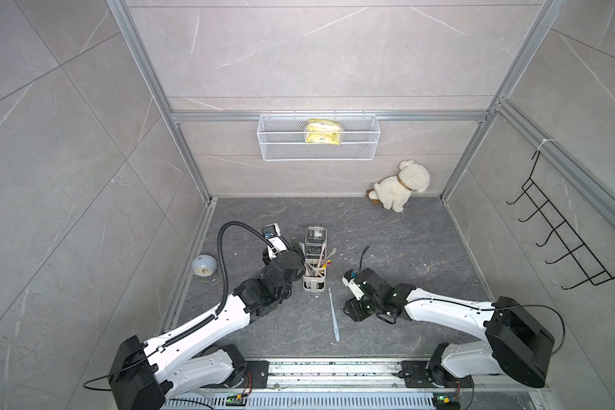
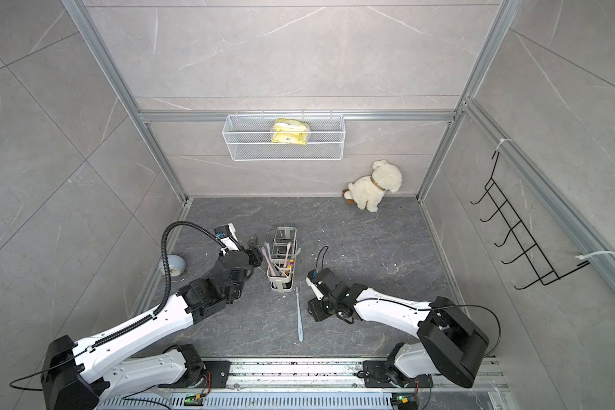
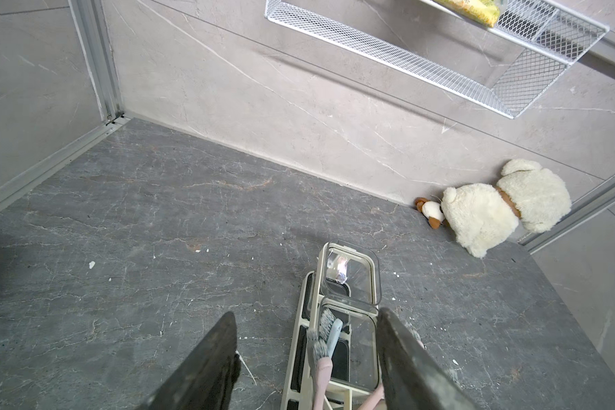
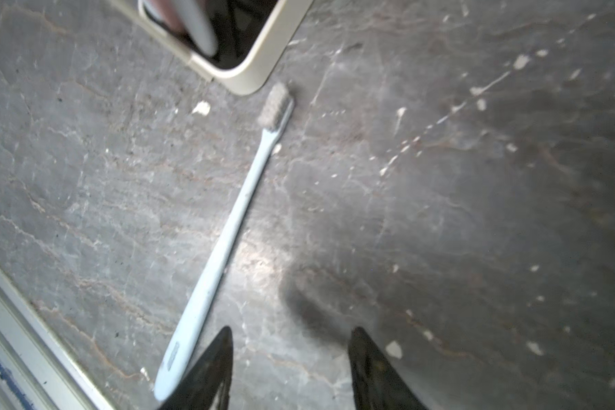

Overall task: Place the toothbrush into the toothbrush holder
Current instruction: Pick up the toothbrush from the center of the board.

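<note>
A light blue toothbrush point(image 1: 333, 314) point(image 2: 299, 314) point(image 4: 224, 241) lies flat on the dark floor, its bristles almost touching the near end of the toothbrush holder point(image 1: 313, 284) point(image 2: 281, 284) point(image 4: 263, 60). This cream-white caddy holds several brushes and two clear cups. My right gripper point(image 4: 292, 330) is open and low over the floor, with nothing between its fingers. The brush handle's end lies just outside one finger point(image 4: 213, 369). My left gripper point(image 3: 306, 314) is open too, with both fingers over the floor beside the holder point(image 3: 292, 355).
A white wire mesh basket point(image 1: 318, 152) with a yellow pack hangs on the back wall. A plush dog point(image 1: 402, 186) sits in the far right corner and a small blue clock point(image 1: 203, 268) by the left wall. Black hooks point(image 1: 561, 234) hang on the right wall.
</note>
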Action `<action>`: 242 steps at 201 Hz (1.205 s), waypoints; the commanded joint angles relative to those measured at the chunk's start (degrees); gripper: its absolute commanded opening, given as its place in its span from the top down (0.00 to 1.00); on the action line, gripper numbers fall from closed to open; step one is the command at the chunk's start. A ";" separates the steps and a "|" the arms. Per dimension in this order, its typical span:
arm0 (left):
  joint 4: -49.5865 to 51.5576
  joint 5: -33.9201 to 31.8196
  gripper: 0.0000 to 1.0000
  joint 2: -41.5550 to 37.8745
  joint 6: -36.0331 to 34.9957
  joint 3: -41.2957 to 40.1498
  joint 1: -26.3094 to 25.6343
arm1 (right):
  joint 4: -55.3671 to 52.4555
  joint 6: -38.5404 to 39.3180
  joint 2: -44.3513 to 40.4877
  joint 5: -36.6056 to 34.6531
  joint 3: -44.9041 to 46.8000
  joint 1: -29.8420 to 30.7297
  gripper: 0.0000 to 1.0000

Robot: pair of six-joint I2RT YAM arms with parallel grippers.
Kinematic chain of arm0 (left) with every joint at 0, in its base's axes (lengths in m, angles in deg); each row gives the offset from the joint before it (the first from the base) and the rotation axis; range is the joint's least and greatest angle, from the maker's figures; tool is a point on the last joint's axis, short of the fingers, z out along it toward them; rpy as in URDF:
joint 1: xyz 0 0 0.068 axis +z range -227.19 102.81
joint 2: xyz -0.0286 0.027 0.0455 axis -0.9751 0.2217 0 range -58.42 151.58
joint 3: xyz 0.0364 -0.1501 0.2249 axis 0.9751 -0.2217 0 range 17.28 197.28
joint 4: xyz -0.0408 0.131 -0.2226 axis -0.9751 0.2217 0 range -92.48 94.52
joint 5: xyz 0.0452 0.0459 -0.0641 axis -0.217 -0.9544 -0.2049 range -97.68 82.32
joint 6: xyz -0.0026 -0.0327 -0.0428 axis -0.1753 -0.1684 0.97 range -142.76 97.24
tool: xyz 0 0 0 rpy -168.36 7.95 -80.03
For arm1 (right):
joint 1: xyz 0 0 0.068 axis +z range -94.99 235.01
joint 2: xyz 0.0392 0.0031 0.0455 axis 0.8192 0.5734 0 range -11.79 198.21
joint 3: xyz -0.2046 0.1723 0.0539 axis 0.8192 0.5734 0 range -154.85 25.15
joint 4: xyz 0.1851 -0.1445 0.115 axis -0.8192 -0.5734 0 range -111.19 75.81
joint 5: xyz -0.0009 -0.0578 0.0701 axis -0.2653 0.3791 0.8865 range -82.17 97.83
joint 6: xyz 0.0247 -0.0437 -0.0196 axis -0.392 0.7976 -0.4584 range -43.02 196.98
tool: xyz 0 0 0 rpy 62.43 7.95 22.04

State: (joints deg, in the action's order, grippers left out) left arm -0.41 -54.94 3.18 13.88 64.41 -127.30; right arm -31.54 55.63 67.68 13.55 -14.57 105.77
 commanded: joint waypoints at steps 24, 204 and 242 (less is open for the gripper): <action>5.91 1.98 0.37 0.23 5.16 4.32 0.10 | -8.62 -11.72 5.38 -9.62 -7.50 6.98 0.35; 16.87 8.40 0.37 3.95 10.61 11.51 -2.46 | -5.30 -22.26 2.18 -13.98 1.66 11.44 0.87; 16.80 11.19 0.33 7.65 12.60 14.10 -4.46 | -7.75 -21.42 -5.18 -14.72 1.34 11.45 0.87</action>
State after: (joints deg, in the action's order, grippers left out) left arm 16.00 -45.87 9.17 24.00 75.65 -130.66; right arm -36.89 34.47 66.93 -0.73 -12.93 117.14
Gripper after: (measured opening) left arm 0.652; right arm 0.125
